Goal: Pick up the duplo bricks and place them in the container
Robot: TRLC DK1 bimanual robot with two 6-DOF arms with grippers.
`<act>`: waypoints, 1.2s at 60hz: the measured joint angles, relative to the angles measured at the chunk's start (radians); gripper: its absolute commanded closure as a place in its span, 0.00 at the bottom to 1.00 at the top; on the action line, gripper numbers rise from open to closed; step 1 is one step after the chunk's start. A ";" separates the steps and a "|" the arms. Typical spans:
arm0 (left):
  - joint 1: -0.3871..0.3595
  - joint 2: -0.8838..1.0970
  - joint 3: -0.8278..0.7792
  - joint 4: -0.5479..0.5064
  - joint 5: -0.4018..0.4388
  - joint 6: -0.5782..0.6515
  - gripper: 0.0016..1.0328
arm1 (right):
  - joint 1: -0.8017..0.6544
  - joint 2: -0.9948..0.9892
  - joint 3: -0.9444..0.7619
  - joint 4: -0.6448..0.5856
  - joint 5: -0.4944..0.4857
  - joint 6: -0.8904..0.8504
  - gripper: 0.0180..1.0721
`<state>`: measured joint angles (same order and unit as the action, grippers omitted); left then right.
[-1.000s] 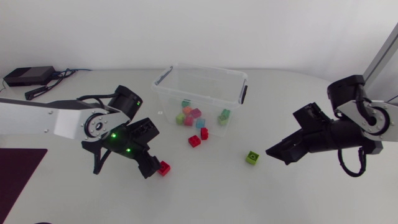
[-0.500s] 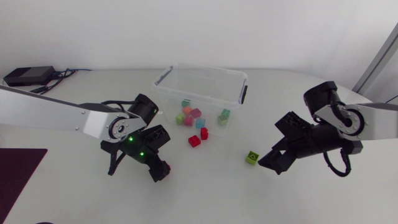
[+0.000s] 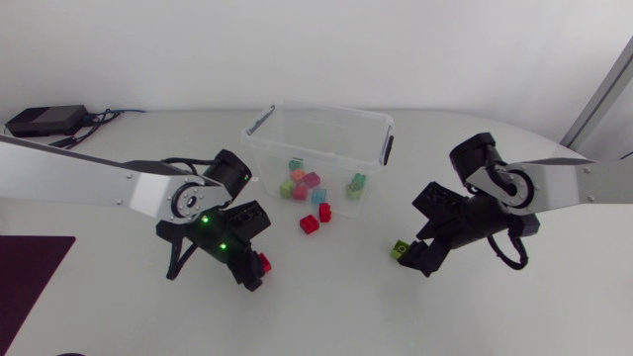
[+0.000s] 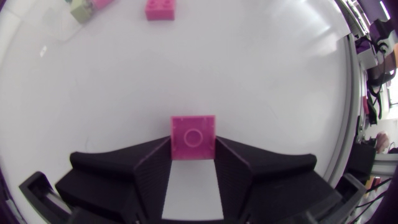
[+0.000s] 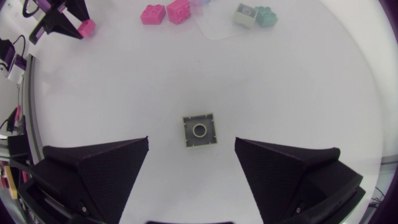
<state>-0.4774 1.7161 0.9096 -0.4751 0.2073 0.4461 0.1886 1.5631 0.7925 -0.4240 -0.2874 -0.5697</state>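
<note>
My left gripper [image 3: 255, 269] is shut on a red brick [image 3: 263, 262] low on the table, left of centre. In the left wrist view that brick [image 4: 193, 137] looks pink and sits clamped between the two black fingers [image 4: 152, 163]. My right gripper [image 3: 410, 255] stands open right at a green brick [image 3: 399, 249]. In the right wrist view the green brick [image 5: 199, 130] lies on the table between the wide-apart fingertips of that gripper [image 5: 191, 140], touching neither. The clear container [image 3: 265, 127] at the back centre holds several bricks.
Two red bricks [image 3: 310, 224] [image 3: 324, 212] lie just in front of the container, and one of them [image 4: 160, 9] shows ahead of my left gripper. A black box with cables [image 3: 45, 121] sits at the back left. A dark mat [image 3: 30, 277] lies at the front left.
My left gripper has come down around the red brick and shut on it. My right arm has swung left and lowered its open gripper to the green brick.
</note>
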 measured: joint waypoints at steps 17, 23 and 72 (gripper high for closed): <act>0.015 -0.175 0.059 -0.092 0.016 0.009 0.76 | 0.020 0.085 0.011 0.036 0.076 -0.012 0.16; 0.036 -0.188 0.101 -0.097 0.032 0.011 0.76 | 0.029 0.099 0.012 0.053 0.080 -0.011 0.32; 0.140 0.137 0.687 0.093 0.121 -0.138 0.38 | 0.040 -0.130 0.076 -0.087 0.128 -0.010 0.73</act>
<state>-0.3370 1.8530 1.5967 -0.3824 0.3286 0.3084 0.2283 1.4326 0.8684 -0.5106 -0.1593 -0.5797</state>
